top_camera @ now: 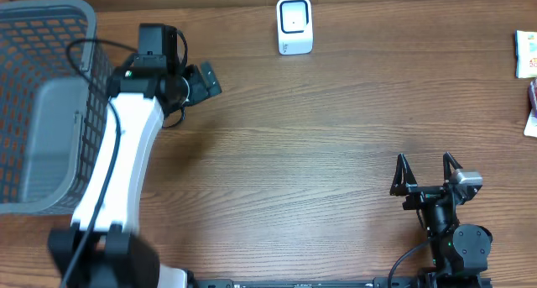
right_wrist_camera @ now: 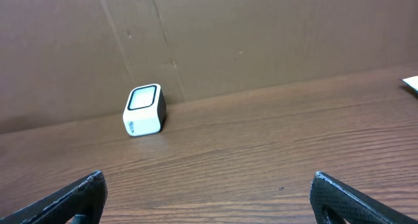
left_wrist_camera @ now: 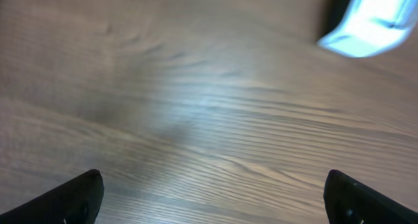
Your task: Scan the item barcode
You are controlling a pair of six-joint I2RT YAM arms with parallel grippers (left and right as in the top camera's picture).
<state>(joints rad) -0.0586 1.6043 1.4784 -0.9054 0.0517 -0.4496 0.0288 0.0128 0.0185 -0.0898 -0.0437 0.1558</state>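
At the far right edge of the desk (top_camera: 319, 154) lies a small packet (top_camera: 526, 53), partly cut off, well apart from both hands. It looks light, thin and crinkly, so I'd pinch one edge. The left hand (top_camera: 204, 81) and right hand (top_camera: 424, 166) gape empty; the scanner (top_camera: 294, 25) stands at the back.

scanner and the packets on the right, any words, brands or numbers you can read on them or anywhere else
Nothing here can be read outright.
scanner: a small mark low on its white side, too small and blurred to read.
packets at the right edge of the overhead view: coloured print, too small to read.
basket: no label or text visible.
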